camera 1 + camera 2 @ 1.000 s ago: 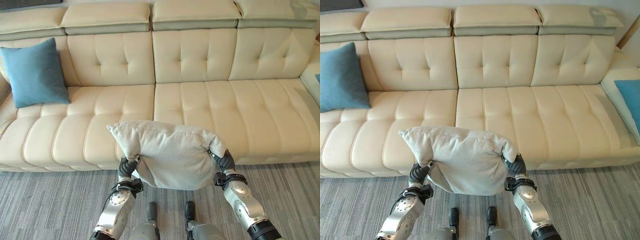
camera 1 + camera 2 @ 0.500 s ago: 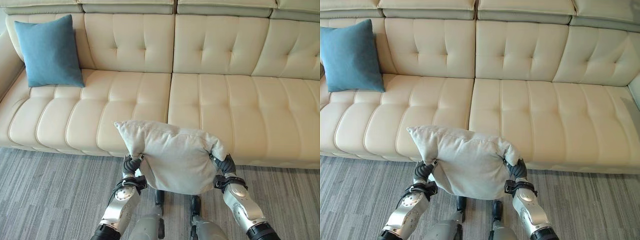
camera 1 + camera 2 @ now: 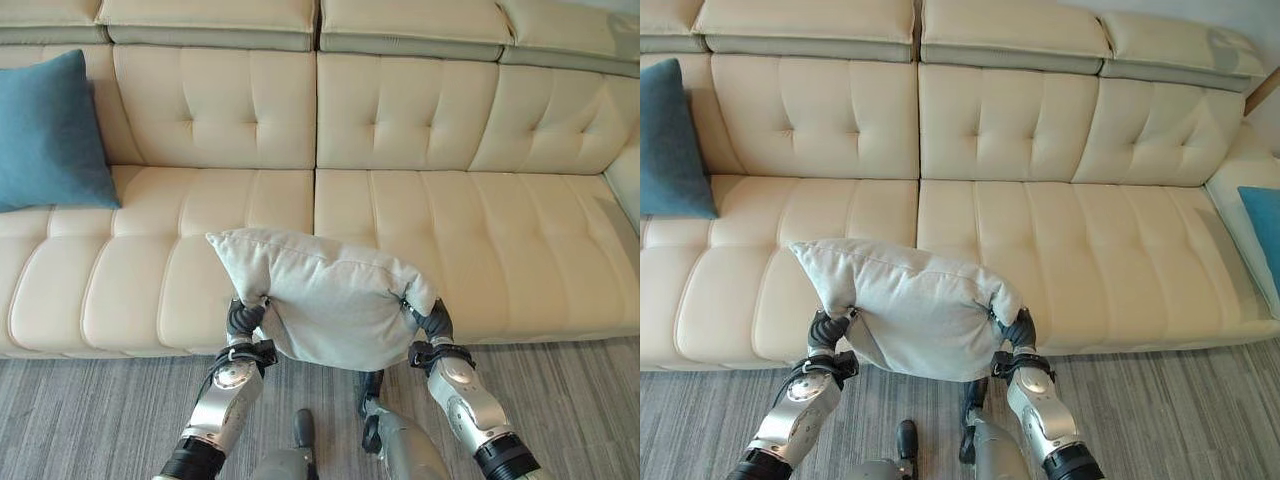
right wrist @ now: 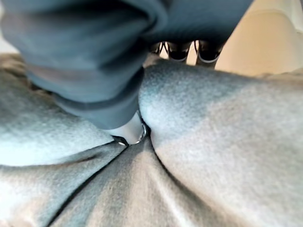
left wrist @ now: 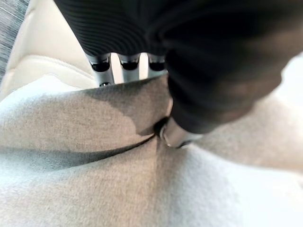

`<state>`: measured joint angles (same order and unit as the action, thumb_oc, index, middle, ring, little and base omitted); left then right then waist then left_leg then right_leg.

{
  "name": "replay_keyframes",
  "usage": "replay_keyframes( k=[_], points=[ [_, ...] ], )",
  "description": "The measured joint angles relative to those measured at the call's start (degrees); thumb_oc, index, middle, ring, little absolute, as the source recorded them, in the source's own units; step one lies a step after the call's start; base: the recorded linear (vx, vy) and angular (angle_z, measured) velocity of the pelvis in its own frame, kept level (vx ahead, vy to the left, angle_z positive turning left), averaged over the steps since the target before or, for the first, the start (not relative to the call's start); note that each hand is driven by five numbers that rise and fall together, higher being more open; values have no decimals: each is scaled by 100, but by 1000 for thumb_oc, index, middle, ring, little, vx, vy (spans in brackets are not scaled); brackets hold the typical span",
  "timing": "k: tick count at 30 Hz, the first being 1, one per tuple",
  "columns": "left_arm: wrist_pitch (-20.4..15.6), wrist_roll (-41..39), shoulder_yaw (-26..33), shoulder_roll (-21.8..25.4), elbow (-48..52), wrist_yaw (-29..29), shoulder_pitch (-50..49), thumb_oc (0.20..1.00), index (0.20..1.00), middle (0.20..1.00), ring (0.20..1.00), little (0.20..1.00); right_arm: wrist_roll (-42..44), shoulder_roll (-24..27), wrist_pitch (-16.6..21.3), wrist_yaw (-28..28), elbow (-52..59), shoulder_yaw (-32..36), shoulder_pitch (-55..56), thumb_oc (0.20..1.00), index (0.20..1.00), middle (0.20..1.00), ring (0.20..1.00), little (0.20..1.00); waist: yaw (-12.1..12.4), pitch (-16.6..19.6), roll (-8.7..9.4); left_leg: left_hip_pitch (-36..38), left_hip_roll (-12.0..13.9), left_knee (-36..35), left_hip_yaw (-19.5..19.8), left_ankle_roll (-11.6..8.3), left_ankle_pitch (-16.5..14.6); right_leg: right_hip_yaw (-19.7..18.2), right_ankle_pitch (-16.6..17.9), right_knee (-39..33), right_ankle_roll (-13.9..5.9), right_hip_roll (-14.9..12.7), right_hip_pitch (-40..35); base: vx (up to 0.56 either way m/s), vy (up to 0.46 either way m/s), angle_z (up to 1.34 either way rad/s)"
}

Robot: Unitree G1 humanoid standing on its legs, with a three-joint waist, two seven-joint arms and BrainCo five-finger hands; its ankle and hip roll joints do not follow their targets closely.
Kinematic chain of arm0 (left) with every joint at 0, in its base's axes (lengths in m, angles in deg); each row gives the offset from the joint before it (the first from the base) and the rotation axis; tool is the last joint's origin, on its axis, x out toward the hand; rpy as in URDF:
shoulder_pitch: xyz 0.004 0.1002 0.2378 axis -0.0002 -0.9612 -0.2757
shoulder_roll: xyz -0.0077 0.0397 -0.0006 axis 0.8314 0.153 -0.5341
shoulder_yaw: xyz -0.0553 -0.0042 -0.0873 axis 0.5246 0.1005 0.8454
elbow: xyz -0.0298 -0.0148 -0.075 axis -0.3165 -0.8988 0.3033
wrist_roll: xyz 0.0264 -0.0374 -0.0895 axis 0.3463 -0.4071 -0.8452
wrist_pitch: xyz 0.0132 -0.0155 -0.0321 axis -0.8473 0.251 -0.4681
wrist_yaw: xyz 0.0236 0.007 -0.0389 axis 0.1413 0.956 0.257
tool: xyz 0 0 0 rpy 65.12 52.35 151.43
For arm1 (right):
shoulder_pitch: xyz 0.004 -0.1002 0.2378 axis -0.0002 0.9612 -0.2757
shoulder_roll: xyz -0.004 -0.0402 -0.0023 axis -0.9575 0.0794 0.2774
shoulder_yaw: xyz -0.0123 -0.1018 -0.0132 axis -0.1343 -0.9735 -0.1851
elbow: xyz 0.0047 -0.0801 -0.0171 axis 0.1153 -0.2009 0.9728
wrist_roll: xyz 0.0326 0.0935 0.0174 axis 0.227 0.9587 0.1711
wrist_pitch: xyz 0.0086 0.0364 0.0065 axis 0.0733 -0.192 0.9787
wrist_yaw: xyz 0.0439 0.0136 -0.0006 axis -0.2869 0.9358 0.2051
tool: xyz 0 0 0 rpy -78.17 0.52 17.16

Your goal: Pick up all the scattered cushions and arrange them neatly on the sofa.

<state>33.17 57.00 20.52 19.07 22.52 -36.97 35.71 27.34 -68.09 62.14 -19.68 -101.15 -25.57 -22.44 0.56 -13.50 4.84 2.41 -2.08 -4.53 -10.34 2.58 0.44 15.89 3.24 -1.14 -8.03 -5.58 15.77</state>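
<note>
A grey cushion [image 3: 325,300] hangs in the lower middle of the left eye view, held off the floor [image 3: 90,420] in front of the sofa [image 3: 450,230]. Its long axis runs left to right across the frame, slightly tilted: the left corner pokes up and out toward the upper left, while the right end sits lower and rounder. Its broad face is turned toward the camera.

The left hand [image 3: 243,322] grips the cushion's lower left edge; in the left wrist view its fingers [image 5: 123,64] go behind the fabric and the thumb presses a deep crease into the front, so the cloth is pinched. The right hand [image 3: 430,322] grips the right edge likewise; in the right wrist view the thumb digs into a fold with the fingers [image 4: 180,51] behind.

A blue cushion [image 3: 45,130] leans upright against the sofa back at the upper left, well apart from the grey one. Another blue cushion [image 3: 1265,230] lies at the right edge of the right eye view.
</note>
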Motion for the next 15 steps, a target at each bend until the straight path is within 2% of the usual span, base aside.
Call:
replay_keyframes(
  k=[1,2,3,4,7,8,9,11,13,14,15],
  points=[
    [7,72,24,-26,0,-1,-63,200,200,200,200,200,1,-23,-2,2,-105,-2,37,200,200,200,200,200,11,9,63,160,-39,-2,51,-96,-99,-4,260,-79,149,-25,-193,192,-101,15],
    [7,138,46,-88,21,-2,-145,200,200,200,200,200,1,-24,-5,14,-172,2,51,200,200,200,200,200,21,13,43,260,20,5,59,-199,-198,0,420,-60,242,34,-266,427,-216,13],
    [5,146,45,-130,52,0,-229,200,200,200,200,200,0,-19,-12,18,-169,0,161,200,200,200,200,200,80,46,45,305,97,66,70,-302,-288,0,672,-137,414,144,-383,322,-188,4],
    [5,146,53,-237,60,-2,-246,200,200,200,200,200,2,5,-2,34,-191,15,173,200,200,200,200,200,90,60,-25,337,255,141,132,-380,-452,78,664,-126,466,245,-423,411,-260,11],
    [14,142,73,-292,62,-4,-287,200,200,200,200,200,10,63,-17,42,-217,44,219,200,200,200,200,200,125,80,-23,170,527,901,195,-603,-698,147,550,-229,755,522,-688,157,-126,7],
    [18,137,37,-298,60,-13,-314,200,200,200,200,200,14,86,-17,42,-193,45,203,200,200,200,200,200,126,95,48,-116,575,1650,196,-683,-812,135,567,-271,847,530,-796,118,-118,-5],
    [16,138,39,-330,63,-22,-360,200,200,200,200,200,27,135,-15,50,-167,44,180,200,200,200,200,200,141,95,34,-247,611,2058,234,-696,-811,118,470,-281,1014,553,-884,118,-119,-4],
    [19,135,35,-464,61,-30,-404,200,200,200,200,200,105,230,-11,70,-73,43,196,200,200,200,200,200,134,107,13,-633,578,2831,521,-838,-938,137,481,-344,1150,559,-1098,92,-63,-9],
    [18,136,35,-489,69,-31,-399,200,200,200,200,200,105,258,5,71,-53,44,192,200,200,200,200,200,128,120,-11,-741,583,2848,540,-837,-938,129,443,-348,1197,570,-1129,111,-27,-7],
    [18,136,44,-490,117,-48,-362,200,200,200,200,200,109,292,17,70,-25,46,177,200,200,200,200,200,118,132,-34,-942,520,2269,536,-789,-907,118,364,-352,1282,647,-1147,119,2,-5],
    [18,135,47,-484,120,-47,-357,200,200,200,200,200,109,288,15,70,-23,44,178,200,200,200,200,200,112,131,-34,-987,481,2035,552,-766,-892,95,348,-354,1302,652,-1159,149,10,-8]
  ],
)
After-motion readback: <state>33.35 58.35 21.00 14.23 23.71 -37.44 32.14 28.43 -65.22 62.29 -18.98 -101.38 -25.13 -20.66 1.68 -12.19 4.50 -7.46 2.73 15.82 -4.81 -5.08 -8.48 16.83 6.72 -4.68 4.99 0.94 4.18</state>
